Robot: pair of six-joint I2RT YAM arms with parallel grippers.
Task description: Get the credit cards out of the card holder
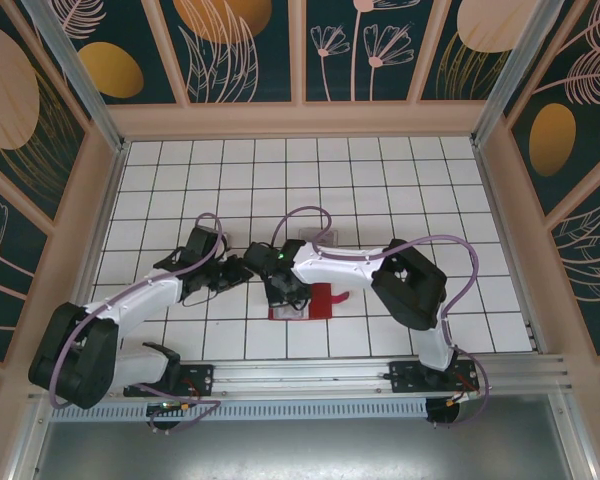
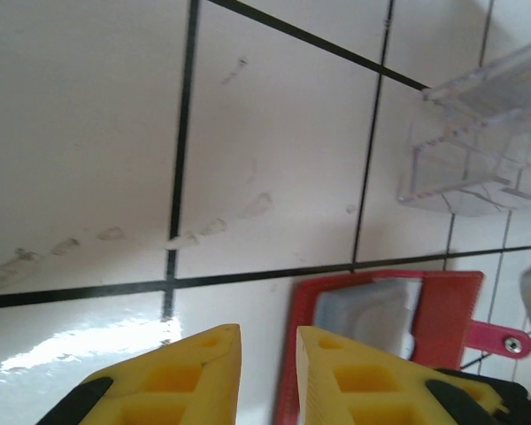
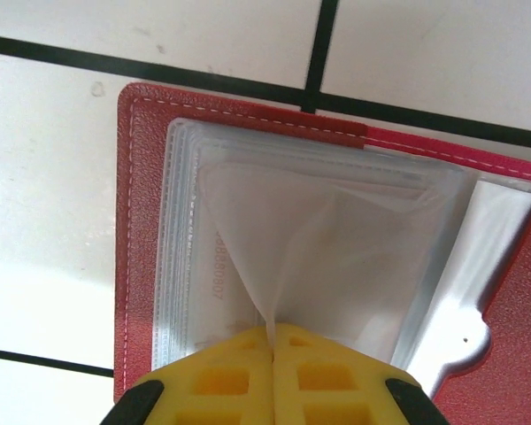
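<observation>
Right gripper (image 3: 273, 341), fingers pressed together at bottom centre of the right wrist view, pinched a clear sleeve (image 3: 336, 239) of the open red card holder (image 3: 142, 221) and tented it. A pale credit card (image 3: 214, 274) lay inside, left of centre. Left gripper (image 2: 268, 341) stood slightly parted and empty. Risk: pulling the film alone could lift the unrestrained holder or tear the sleeve, leaving the cards inside.

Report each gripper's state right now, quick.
Left gripper: slightly open, holding nothing, near the card holder.
Right gripper: closed, pinching a clear sleeve of the card holder.
</observation>
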